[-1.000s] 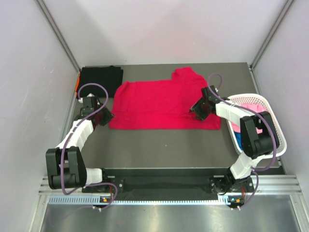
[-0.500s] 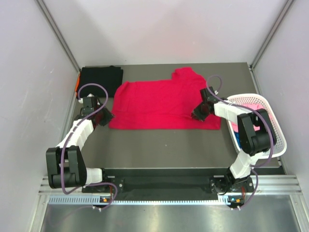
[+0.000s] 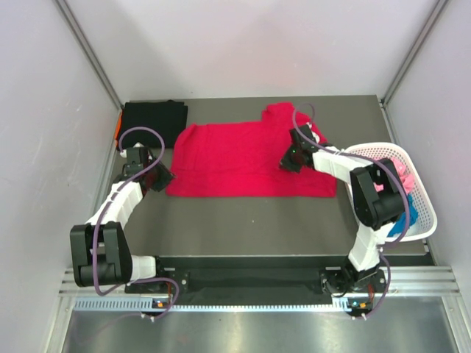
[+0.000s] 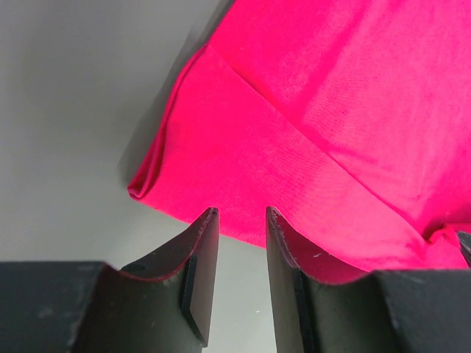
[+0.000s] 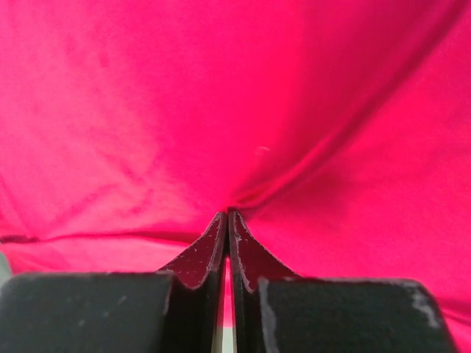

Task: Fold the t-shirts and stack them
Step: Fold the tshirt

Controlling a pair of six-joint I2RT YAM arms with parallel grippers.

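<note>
One dark grey flat worktop (image 3: 243, 220) carries everything.

One bright red cloth t-shirt (image 3: 235, 158) lies spread flat across the middle of the worktop, with a sleeve pointing to the far side.

White plastic lattice basket (image 3: 429, 209) stands at the right edge of the worktop, just beside the red shirt's right end. Bunched pink cloth (image 3: 403, 176) and blue cloth (image 3: 405, 217) lie inside it.

Black cloth t-shirt (image 3: 151, 121), folded square, lies in the far left corner, just beside the red shirt's left end. A thin orange cloth edge (image 3: 118, 126) shows at its left side.

Right gripper (image 3: 287, 163) is over the right part of the red shirt, near the sleeve. Its jaws are together, clamped on a pinch of red cloth. In the wrist view, creases run into the tips.

Left gripper (image 3: 163, 179) is at the near left corner of the red shirt. Its jaws are apart with a narrow gap, and bare worktop shows through it. The tips are at the cloth edge; I cannot tell whether they touch it.
</note>
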